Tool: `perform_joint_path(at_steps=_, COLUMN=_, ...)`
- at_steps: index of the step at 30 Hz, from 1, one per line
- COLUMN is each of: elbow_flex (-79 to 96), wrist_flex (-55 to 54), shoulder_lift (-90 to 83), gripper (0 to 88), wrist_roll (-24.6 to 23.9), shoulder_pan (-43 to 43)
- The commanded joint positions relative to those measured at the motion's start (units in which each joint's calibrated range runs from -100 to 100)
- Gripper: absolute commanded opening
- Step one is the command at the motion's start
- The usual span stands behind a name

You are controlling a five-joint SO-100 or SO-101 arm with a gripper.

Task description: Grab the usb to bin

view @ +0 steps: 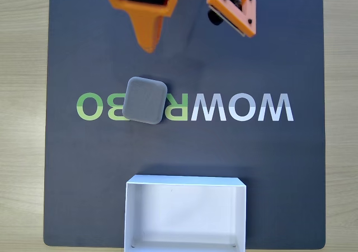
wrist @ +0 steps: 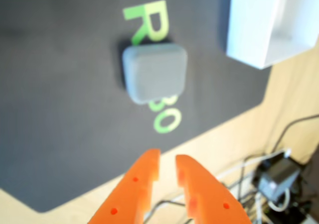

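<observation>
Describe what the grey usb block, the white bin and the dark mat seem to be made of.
The usb: likely moulded plastic or rubber, matte, with soft rounded corners and no glare. The bin: probably thin card or plastic, smooth white, with slim straight walls. The mat: looks like a fabric-topped or rubber pad, with a fine weave-like grain visible in the wrist view and printed lettering.

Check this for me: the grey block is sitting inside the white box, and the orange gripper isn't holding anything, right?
Not quite. The grey block is not inside the white box; in the fixed view it lies on the dark mat, over the printed lettering, apart from the box. The rest holds: the orange gripper holds nothing, as the wrist view shows.
</observation>
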Motion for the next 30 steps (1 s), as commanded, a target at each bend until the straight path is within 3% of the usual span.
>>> perform_joint_path(at_steps=1, elbow_flex=-10.1, wrist_flex=6.2, shoulder_lift=6.7, gripper=3.8, wrist_roll=0.3, shoulder_pan=4.5)
perform_joint_path(at_steps=4, elbow_flex=-14.1, wrist_flex=9.7, shoulder_lift=12.1, gripper=7.5, wrist_roll=2.3, shoulder_pan=8.7)
perform_joint_path(at_steps=13, elbow_flex=-18.8, wrist_flex=11.5, shoulder_lift=24.6, gripper=33.1, wrist_roll=11.8, shoulder_pan=14.1)
perform_joint_path(at_steps=20, elbow_flex=-18.9, wrist_flex=12.0, shoulder_lift=31.3, gripper=43.9, wrist_roll=11.6, shoulder_pan=13.6)
perform_joint_path(at_steps=30, elbow_flex=-22.7, wrist_flex=12.5, shoulder_lift=42.3, gripper=44.8, wrist_roll=8.5, shoulder_pan=11.3)
